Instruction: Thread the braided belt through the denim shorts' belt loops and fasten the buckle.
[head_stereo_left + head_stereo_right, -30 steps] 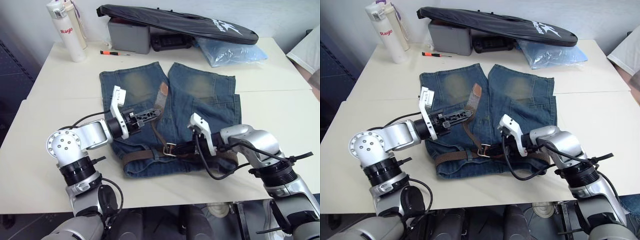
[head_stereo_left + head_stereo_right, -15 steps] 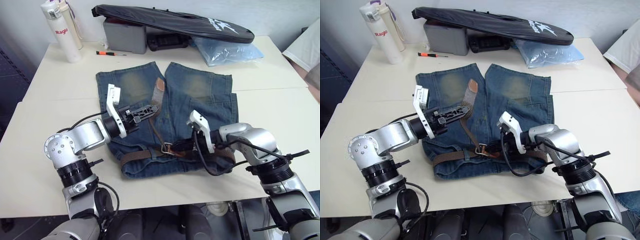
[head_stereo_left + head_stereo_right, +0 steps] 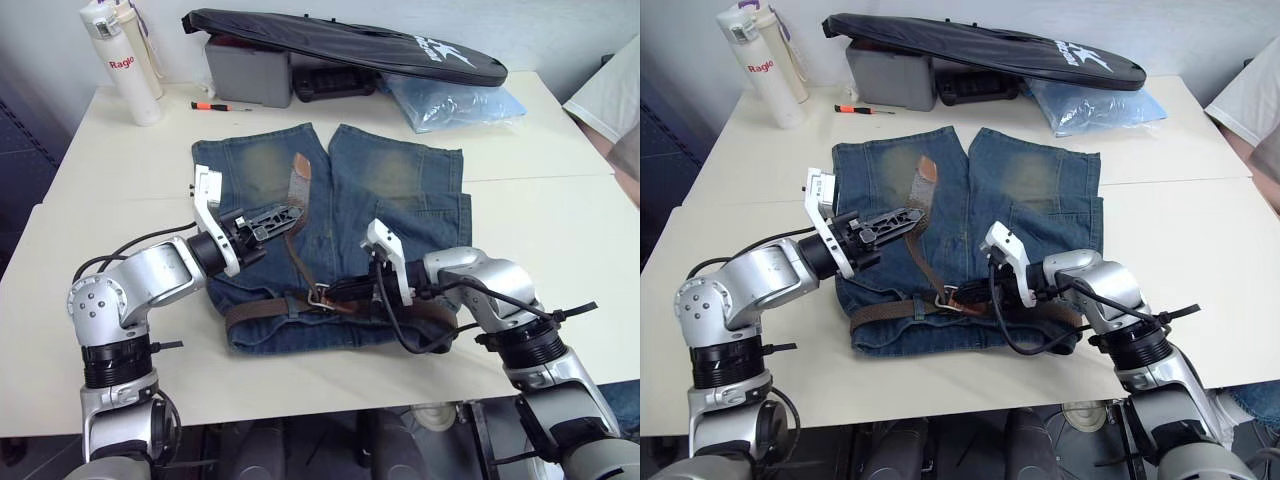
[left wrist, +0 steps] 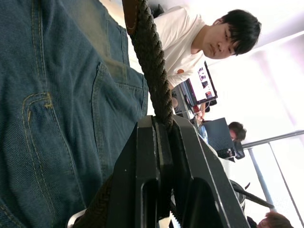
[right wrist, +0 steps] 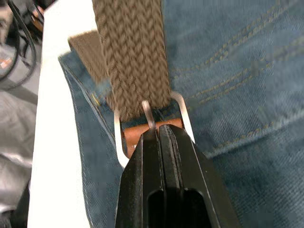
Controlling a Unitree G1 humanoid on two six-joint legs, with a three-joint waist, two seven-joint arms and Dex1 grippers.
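Observation:
The denim shorts (image 3: 400,190) lie flat, waistband toward the table's near edge. The braided belt (image 3: 262,312) runs along the waistband, and its free end passes through the silver buckle (image 3: 320,296) up to the tan tip (image 3: 297,172). My left gripper (image 3: 285,212) is shut on that raised strap (image 4: 152,61) above the left leg. My right gripper (image 3: 338,292) is shut on the tan leather (image 5: 135,134) at the buckle (image 5: 183,109), its prong lying against the braid (image 5: 133,57). The belt loops are small but can be made out.
Along the table's far edge stand a white bottle (image 3: 120,65), an orange screwdriver (image 3: 222,106), a grey box (image 3: 245,80) under a black bag (image 3: 350,45), and a blue plastic bag (image 3: 450,100). A person (image 4: 213,42) sits to the right.
My left gripper has drawn the strap leftward, and the tan tip now lies further left over the left leg. The buckle and my right gripper have shifted slightly left.

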